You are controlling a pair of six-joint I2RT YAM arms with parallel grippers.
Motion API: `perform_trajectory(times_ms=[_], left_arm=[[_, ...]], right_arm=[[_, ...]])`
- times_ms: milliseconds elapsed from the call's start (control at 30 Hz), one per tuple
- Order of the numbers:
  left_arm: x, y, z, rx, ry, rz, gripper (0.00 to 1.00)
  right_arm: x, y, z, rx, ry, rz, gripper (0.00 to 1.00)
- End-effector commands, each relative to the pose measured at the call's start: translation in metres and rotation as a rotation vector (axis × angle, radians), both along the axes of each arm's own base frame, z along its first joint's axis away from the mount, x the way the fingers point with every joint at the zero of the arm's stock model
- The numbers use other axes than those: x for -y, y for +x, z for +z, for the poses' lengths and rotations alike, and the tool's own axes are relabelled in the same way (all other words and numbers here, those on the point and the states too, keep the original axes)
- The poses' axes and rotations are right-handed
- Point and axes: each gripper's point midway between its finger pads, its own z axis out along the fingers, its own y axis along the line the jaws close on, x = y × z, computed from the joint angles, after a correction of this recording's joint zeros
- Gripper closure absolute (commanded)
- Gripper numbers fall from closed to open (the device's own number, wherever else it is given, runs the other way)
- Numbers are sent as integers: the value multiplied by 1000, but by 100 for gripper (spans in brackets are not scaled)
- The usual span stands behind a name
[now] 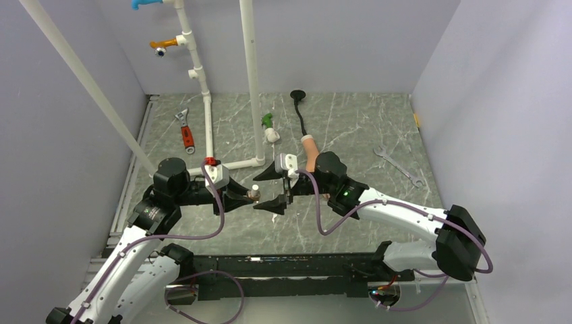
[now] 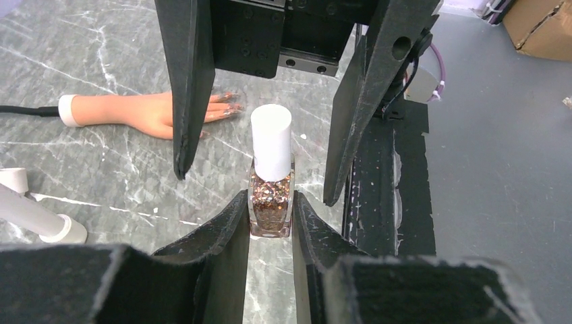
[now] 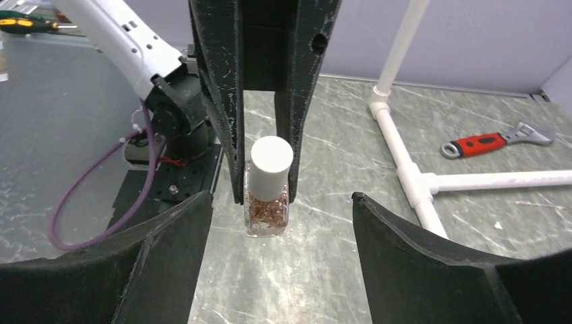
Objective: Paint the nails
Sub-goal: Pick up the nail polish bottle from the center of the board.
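Here left hand [image 2: 270, 197] pinches the polish bottle [image 2: 271, 206]; right hand [image 3: 276, 202] gapes wide, clear of its cap [image 2: 270, 140].

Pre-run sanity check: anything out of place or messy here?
The peach rubber mannequin hand lies flat on the grey marbled table, and its nails look messily flecked with dark glitter. The small clear glitter-polish bottle with white cap stands upright, capped, in the left gripper. No spill visible.

Top camera: I look down from high on the near side of the bottle [image 1: 255, 192], whole table [image 1: 351, 128] in frame, bottle small. Wrist cameras: both close on the bottle, low, from opposite sides, facing each other. All three share it.
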Motion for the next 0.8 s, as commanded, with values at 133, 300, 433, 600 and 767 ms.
perform_trajectory(times_ms=[133, 300, 433, 600, 767], left_arm=[[-3, 11, 18, 59, -5, 62, 100], [-8, 20, 18, 69, 1, 129, 100], [-10, 23, 19, 75, -2, 159, 100], [-11, 25, 21, 79, -9, 177, 100], [-12, 33, 22, 63, -30, 225, 100]], right_arm=[[6, 19, 20, -2, 24, -144, 18], [16, 29, 24, -23, 34, -241, 18], [27, 33, 32, -30, 96, -309, 18], [31, 40, 41, -103, 108, -368, 2], [41, 47, 51, -159, 203, -444, 0]])
